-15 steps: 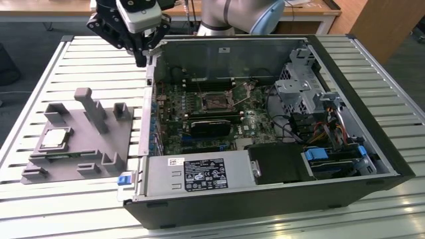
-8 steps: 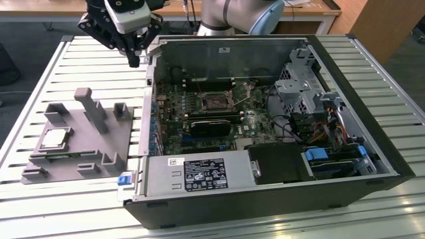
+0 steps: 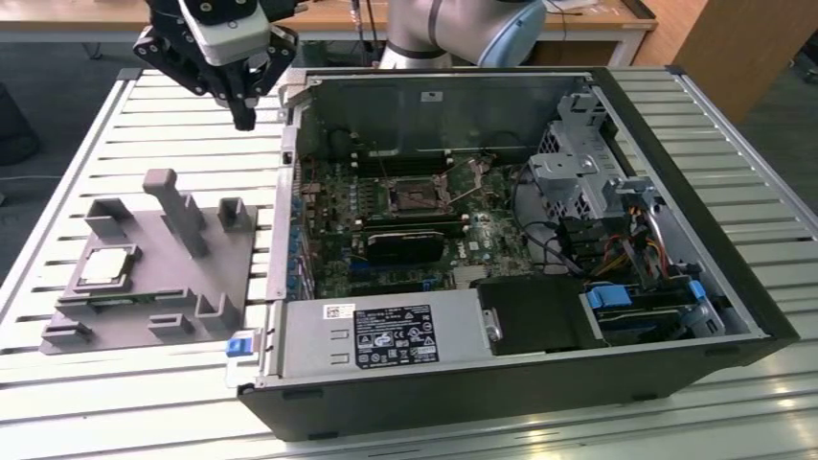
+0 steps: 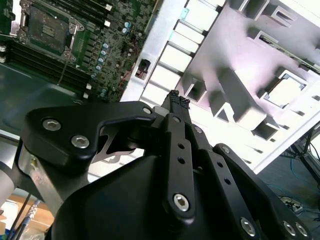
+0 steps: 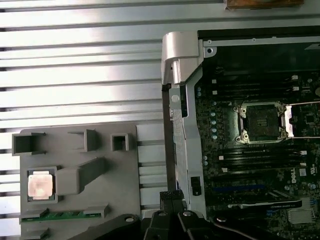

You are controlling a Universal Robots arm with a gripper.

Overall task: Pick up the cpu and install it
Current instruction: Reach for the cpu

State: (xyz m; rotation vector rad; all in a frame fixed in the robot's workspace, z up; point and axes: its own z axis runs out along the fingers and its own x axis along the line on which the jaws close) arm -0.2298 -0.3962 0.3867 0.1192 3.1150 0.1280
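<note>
Gripper [image 3: 243, 117], closed and empty, hangs well apart from cpu [image 3: 105, 266] at tray's [image 3: 141, 240] edge; descending closed would likely strike it.

Open room above the silver square cpu [image 3: 107, 266] at the grey plastic tray [image 3: 249, 264] edge; a tall grey post [image 3: 176, 211] stands just beside it.

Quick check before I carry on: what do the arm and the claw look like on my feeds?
The arm is a silver-grey tube with a pale blue joint cap. The claw is matte black, built of flat linkage plates pinned with silver screws. It tapers to narrow, textured fingertips. A white block is mounted at its wrist.
</note>
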